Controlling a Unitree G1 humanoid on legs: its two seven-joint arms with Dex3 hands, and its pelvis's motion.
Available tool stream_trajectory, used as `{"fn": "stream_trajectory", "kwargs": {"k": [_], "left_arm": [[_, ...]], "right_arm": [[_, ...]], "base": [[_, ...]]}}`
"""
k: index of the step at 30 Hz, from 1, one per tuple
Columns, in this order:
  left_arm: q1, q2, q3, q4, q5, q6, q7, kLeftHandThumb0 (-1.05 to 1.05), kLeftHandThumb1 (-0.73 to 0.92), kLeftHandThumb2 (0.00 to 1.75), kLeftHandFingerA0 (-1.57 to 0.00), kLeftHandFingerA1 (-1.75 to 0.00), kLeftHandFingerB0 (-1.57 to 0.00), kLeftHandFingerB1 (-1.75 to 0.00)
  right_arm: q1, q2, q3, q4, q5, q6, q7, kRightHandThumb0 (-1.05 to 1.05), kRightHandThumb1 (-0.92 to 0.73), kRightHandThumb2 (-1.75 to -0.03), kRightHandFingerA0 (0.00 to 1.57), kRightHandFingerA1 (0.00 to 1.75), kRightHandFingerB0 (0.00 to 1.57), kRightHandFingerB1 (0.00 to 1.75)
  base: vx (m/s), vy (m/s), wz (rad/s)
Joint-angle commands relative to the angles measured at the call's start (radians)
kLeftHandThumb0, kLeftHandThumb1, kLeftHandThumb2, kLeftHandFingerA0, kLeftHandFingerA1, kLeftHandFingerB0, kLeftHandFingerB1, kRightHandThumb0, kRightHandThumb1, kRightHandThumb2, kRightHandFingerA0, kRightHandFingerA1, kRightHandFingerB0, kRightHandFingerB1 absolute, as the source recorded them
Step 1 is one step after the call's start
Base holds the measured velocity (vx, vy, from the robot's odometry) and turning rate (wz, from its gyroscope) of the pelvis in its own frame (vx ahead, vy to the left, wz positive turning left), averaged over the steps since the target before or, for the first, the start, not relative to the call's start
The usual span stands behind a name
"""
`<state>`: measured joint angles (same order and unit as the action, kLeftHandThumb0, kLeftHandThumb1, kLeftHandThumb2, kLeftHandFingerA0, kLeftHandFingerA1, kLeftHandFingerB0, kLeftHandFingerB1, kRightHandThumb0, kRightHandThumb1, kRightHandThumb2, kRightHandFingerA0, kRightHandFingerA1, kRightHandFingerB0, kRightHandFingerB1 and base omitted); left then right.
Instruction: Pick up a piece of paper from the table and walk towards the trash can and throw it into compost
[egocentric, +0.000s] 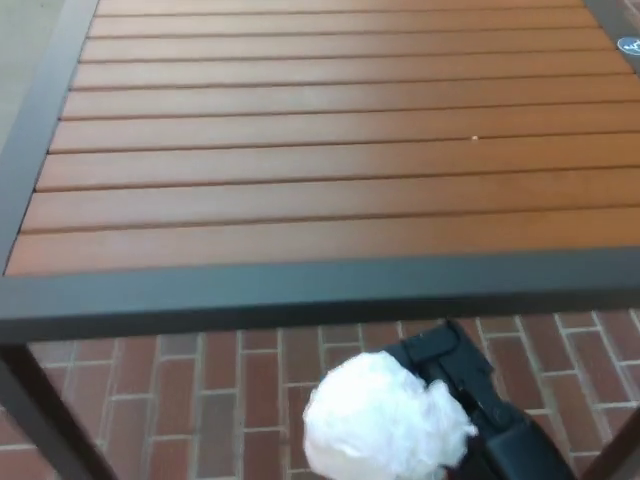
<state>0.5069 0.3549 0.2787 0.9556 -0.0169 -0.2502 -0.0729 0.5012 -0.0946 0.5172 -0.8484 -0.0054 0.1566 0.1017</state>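
Below the table (300, 285) edge, over the brick floor (200, 390), the right hand (470, 395) is clamped on the crumpled white paper (385, 420). The paper sits clear of the slatted tabletop, at the frame's bottom.

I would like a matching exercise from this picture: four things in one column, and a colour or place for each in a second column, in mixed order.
Things:
1. paper ball
2. table
3. floor
4. right hand

Descriptions:
A. red-brown bricks, seen below the table edge
B. white and crumpled, at the bottom of the picture
C. black, closed around the paper ball
D. orange-brown wooden slats with a dark frame

Right pairs: 1-B, 2-D, 3-A, 4-C
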Motion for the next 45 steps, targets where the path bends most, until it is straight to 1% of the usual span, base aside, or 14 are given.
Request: {"fn": "stream_trajectory", "kwargs": {"k": [1,5,7,11,21,22,24,29,30,34,40,41,44,45], "left_arm": [[0.032,0.027,-0.016,-0.023,0.032,-0.075,0.035,-0.06,0.67,0.81,-0.93,-0.98,-0.86,-0.86],[0.017,0.026,-0.016,-0.009,0.027,-0.071,0.035,-0.07,0.67,0.8,-0.92,-0.96,-0.85,-0.83],[0.017,0.026,-0.016,-0.014,0.023,-0.076,0.027,-0.06,0.66,0.83,-0.93,-0.99,-0.85,-0.87],[0.017,0.024,-0.016,-0.026,0.021,-0.061,0.035,-0.07,0.66,0.81,-0.92,-0.98,-0.85,-0.85],[-0.006,0.025,-0.022,0.012,0.02,-0.073,0.047,-0.06,0.67,0.8,-0.95,-0.96,-0.86,-0.85],[-0.006,0.024,-0.019,0.01,0.015,-0.07,0.042,-0.06,0.67,0.8,-0.94,-0.99,-0.85,-0.88],[-0.008,0.021,-0.017,0.005,0.007,-0.064,0.037,-0.06,0.67,0.8,-0.95,-0.99,-0.86,-0.88],[0.021,0.023,-0.031,-0.047,0.026,-0.053,0.051,-0.09,0.68,0.76,-0.93,-0.94,-0.85,-0.84],[0.023,0.02,-0.027,-0.052,0.018,-0.05,0.045,-0.05,0.68,0.82,-0.95,-0.97,-0.86,-0.86],[0.026,0.016,-0.019,-0.064,0.003,-0.041,0.035,-0.05,0.68,0.82,-0.95,-0.97,-0.86,-0.86],[0.007,0.021,-0.026,-0.038,0.012,-0.047,0.039,-0.08,0.67,0.8,-0.94,-0.97,-0.85,-0.86],[-0.003,0.021,-0.03,-0.027,0.018,-0.05,0.048,-0.08,0.68,0.77,-0.95,-0.97,-0.86,-0.86],[-0.019,0.021,-0.036,-0.011,0.028,-0.054,0.064,-0.08,0.68,0.77,-0.95,-0.97,-0.86,-0.86],[-0.013,0.022,-0.037,-0.005,0.029,-0.071,0.064,-0.08,0.66,0.82,-0.96,-0.95,-0.87,-0.85]], "right_arm": [[0.161,-0.149,0.103,-0.199,0.414,0.044,0.088,-0.28,-0.67,-1.01,0.99,1.75,0.84,1.61],[0.15,-0.164,0.109,-0.199,0.414,0.04,0.086,-0.28,-0.66,-1.04,0.97,1.75,0.83,1.62],[0.145,-0.173,0.104,-0.199,0.402,0.048,0.09,-0.29,-0.68,-0.97,0.97,1.75,0.83,1.61],[0.133,-0.182,0.095,-0.199,0.414,0.063,0.087,-0.25,-0.63,-1.08,0.96,1.75,0.83,1.6],[0.077,-0.188,0.069,-0.199,0.456,0.09,0.055,-0.27,-0.61,-1.09,0.96,1.75,0.81,1.63],[0.073,-0.187,0.069,-0.199,0.458,0.094,0.048,-0.24,-0.63,-1.08,0.91,1.75,0.77,1.63],[0.062,-0.183,0.066,-0.199,0.46,0.102,0.039,-0.26,-0.59,-1.13,0.95,1.75,0.81,1.64],[0.035,-0.17,0.053,-0.199,0.46,0.141,0.032,-0.26,-0.61,-1.1,0.95,1.75,0.8,1.64],[0.031,-0.168,0.052,-0.199,0.461,0.151,0.027,-0.26,-0.58,-1.15,0.96,1.75,0.81,1.64],[0.021,-0.169,0.05,-0.199,0.468,0.163,0.017,-0.26,-0.58,-1.15,0.96,1.75,0.81,1.64],[0.001,-0.167,0.039,-0.19,0.48,0.169,0.021,-0.27,-0.59,-1.11,0.96,1.75,0.81,1.63],[-0.006,-0.163,0.034,-0.187,0.491,0.173,0.019,-0.29,-0.67,-0.98,0.97,1.75,0.83,1.61],[-0.016,-0.154,0.025,-0.182,0.505,0.181,0.017,-0.29,-0.67,-0.98,0.97,1.75,0.83,1.61],[-0.01,-0.158,0.025,-0.187,0.5,0.185,0.013,-0.28,-0.58,-1.13,0.97,1.75,0.82,1.64]], "base": [[-0.29,0.016,0.23],[-0.32,0.006,0.39],[-0.32,0.093,0.47],[-0.26,0.164,0.56],[-0.19,0.191,0.62],[-0.08,0.036,0.72],[-0.06,-0.023,0.72],[-0.11,-0.117,0.84],[-0.14,-0.129,0.77],[-0.09,-0.189,0.85],[-0.07,0.009,0.93],[-0.06,0.125,0.94],[-0.02,0.145,1.0],[0.05,0.179,0.81]]}}
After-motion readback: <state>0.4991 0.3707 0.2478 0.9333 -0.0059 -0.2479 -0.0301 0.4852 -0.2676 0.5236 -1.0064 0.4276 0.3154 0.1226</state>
